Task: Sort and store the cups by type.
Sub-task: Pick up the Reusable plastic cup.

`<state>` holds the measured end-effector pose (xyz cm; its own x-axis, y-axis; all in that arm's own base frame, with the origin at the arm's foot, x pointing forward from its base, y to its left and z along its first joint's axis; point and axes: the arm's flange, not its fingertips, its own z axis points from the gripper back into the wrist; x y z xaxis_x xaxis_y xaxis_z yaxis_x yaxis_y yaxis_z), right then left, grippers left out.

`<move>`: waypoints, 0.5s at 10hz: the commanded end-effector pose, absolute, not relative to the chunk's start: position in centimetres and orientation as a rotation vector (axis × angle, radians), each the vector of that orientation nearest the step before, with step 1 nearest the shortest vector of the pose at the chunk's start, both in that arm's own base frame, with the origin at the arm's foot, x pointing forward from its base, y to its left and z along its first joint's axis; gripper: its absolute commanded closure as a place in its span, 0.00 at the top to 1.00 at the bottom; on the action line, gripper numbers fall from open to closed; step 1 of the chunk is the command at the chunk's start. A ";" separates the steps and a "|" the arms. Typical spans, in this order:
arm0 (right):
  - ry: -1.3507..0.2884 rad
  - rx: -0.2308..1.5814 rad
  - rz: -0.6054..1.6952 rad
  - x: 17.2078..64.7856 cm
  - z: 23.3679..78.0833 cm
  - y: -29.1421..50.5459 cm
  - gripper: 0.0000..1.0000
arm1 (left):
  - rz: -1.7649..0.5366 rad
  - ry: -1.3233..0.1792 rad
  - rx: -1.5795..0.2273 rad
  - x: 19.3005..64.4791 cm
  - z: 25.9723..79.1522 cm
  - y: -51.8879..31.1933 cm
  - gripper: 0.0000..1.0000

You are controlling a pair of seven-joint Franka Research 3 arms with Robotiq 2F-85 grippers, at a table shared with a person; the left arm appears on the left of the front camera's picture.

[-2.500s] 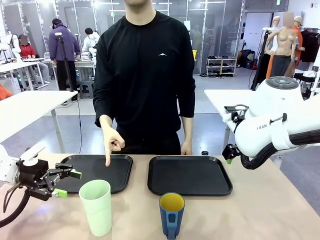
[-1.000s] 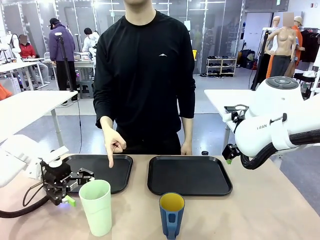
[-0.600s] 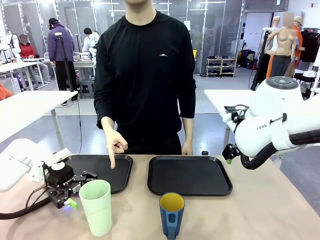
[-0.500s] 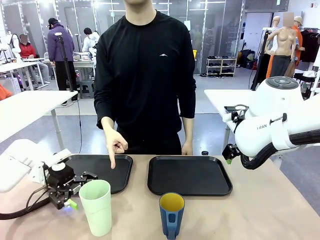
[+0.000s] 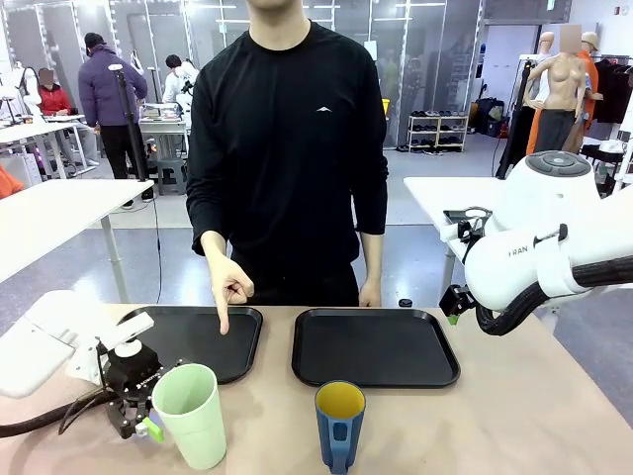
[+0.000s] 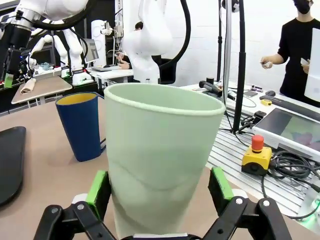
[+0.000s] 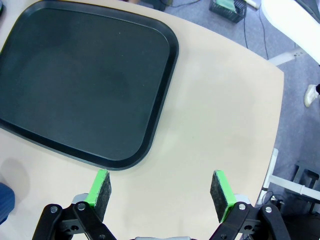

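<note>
Left wrist view: the left tool (image 6: 159,192) stands spread around the mint-green tumbler (image 6: 162,145) on the bench (image 6: 45,170), beside the blue mug (image 6: 80,125); I would close gently and evenly, then lift straight up.

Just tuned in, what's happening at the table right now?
The left pincer sits wide open around the mint-green tumbler, pads flanking its sides, not clearly clamped. The blue mug stands untouched near the front edge. The person's hand points down at the left tray. The right pincer hangs open beside the right tray.
</note>
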<state>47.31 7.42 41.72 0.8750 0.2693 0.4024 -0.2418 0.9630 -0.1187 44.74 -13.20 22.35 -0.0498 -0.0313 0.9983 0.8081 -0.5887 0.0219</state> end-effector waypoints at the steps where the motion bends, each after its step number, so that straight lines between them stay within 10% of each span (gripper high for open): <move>1: -0.430 -0.065 0.265 47.3 41.7 7.3 1.00 | -1.731 -0.900 -1.543 43.2 19.9 -12.9 1.00; 5: -0.430 -0.065 0.265 47.3 41.7 7.3 1.00 | -1.744 -0.917 -1.563 43.5 19.5 -14.6 1.00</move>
<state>47.31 7.42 41.72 0.8750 0.2693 0.4024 -0.2418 0.9630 -0.1187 45.14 -14.71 21.30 -0.0774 -0.0222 0.9967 0.8298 -0.5557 0.0521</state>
